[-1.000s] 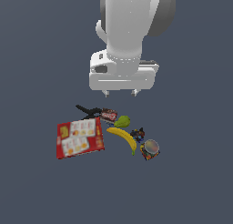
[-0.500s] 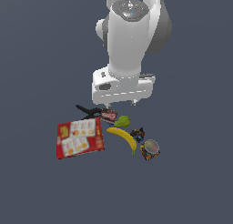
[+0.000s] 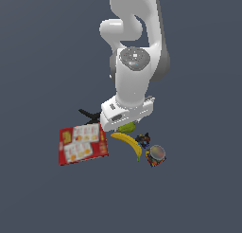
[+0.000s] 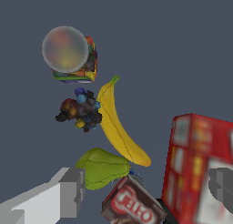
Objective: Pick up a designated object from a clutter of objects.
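Two views to go on. Exterior view: banana (image 3: 127, 143) lies between red box (image 3: 83, 144) and round tin (image 3: 156, 154), arm overhead. Wrist view: gripper (image 4: 148, 193) fingers spread wide, empty, banana beside green pear (image 4: 102, 167).

You were looking at a simulated test scene, not a real room: a flat, featureless dark grey-blue floor (image 3: 42, 47) ran to every edge, without walls or furniture. Below the jaws lay only a small scatter of rendered groceries, including a red box (image 3: 82, 144) with blurred print.
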Controlling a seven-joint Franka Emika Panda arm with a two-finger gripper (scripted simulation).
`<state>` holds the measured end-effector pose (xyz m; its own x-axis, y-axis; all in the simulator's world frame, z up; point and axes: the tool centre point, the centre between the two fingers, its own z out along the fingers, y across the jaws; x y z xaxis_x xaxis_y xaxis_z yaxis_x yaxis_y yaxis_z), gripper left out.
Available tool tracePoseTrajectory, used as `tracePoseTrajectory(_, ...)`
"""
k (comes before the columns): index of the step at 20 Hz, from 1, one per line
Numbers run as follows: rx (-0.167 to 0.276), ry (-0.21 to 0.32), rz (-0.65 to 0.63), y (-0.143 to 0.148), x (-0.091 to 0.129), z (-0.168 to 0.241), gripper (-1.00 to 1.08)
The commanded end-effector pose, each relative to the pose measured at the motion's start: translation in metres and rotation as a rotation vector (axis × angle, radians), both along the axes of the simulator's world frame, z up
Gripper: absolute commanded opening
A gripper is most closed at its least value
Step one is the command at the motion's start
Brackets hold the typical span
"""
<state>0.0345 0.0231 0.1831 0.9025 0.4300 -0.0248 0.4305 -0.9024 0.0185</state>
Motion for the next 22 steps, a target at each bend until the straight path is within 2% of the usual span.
tracePoseTrajectory(1, 0.004, -0.001, 0.072, 0.002, 0.003, -0.023, 1.0)
tracePoseTrajectory(12, 0.023, -0.007, 0.303, 0.01, 0.003, -0.096, 1.0)
tracePoseTrajectory(22, 0.029, -0.008, 0.356, 0.013, 0.001, -0.113, 1.0)
